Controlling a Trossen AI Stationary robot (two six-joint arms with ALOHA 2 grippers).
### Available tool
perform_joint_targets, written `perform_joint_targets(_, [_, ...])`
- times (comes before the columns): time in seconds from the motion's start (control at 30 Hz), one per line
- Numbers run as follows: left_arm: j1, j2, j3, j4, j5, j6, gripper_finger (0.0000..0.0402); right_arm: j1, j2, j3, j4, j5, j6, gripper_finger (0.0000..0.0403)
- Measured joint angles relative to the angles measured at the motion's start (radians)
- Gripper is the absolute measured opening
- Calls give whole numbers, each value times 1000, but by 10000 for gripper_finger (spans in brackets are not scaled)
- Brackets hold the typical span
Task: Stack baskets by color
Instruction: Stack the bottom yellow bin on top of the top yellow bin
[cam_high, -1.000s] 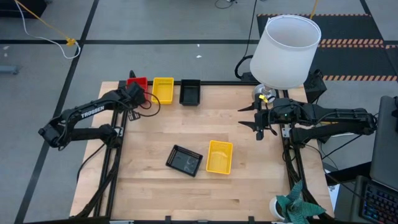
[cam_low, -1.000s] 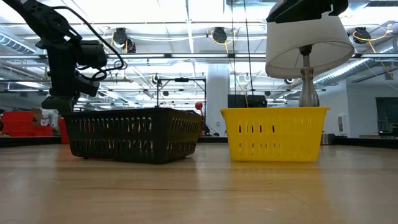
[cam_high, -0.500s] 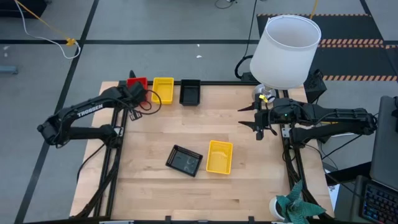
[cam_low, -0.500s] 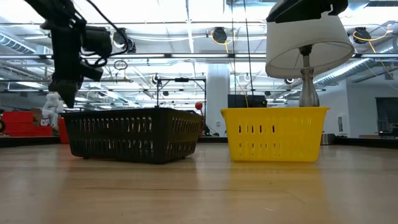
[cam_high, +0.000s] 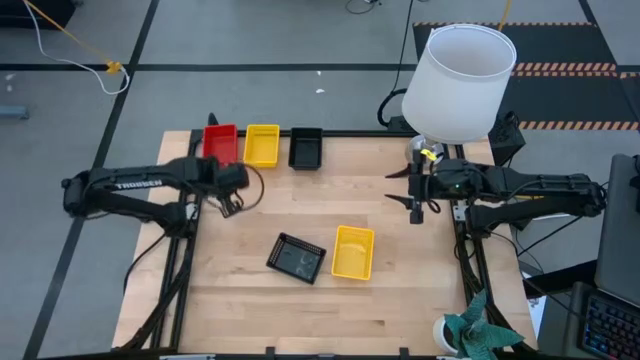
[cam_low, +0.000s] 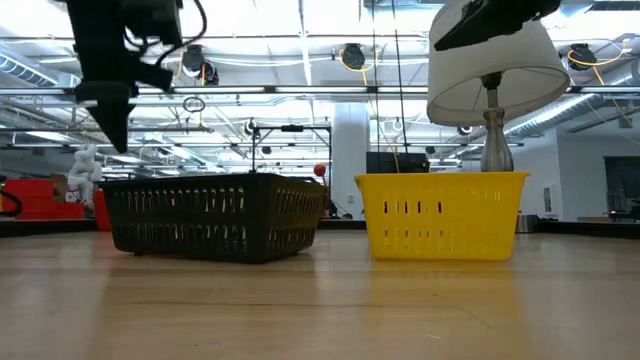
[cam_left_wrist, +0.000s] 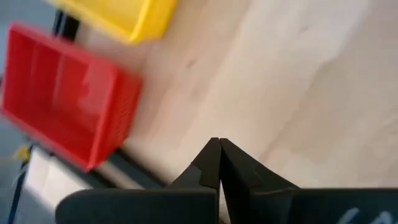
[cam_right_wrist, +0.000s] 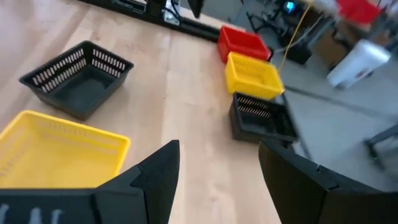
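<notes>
Fingers clenched empty on left gripper (cam_high: 232, 205), just beside red basket (cam_high: 219, 143); right gripper (cam_high: 413, 188) spread, idle near lamp (cam_high: 458, 80). 2 loose baskets, black (cam_high: 297, 257) and yellow (cam_high: 352, 251), await matching stacks beyond.

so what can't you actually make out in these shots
- Red plastic mesh basket at the table's far edge: the high view is too small to show how many are nested.
- The same basket is blurred in the left wrist view.
- Low view: the black mesh basket hides most of the far row.
</notes>
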Motion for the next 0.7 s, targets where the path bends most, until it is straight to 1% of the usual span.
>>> perform_joint_targets(0.1, [-141,0,0,81,-21,-98,3,7,4,0,-19,-2,66,212])
perform_joint_targets(0.2, [-276,0,0,203,-99,-170,6,28,16,0,-8,-2,116,212])
perform_joint_targets(0.27, [-352,0,-10,313,-167,-175,4,43,39,0,28,16,178,212])
perform_joint_targets(0.3, [-383,0,-16,364,-186,-136,3,50,55,0,54,32,213,212])
perform_joint_targets(0.37, [-420,1,-18,439,-184,-38,3,71,91,1,101,52,267,212])
perform_joint_targets(0.43, [-452,0,-17,490,-167,-5,8,100,144,22,105,54,297,212])
perform_joint_targets(0.57, [-497,0,-17,519,-153,2,21,177,280,102,37,55,355,212])
perform_joint_targets(0.7, [-513,0,-17,517,-154,3,20,274,407,183,-17,55,403,212])
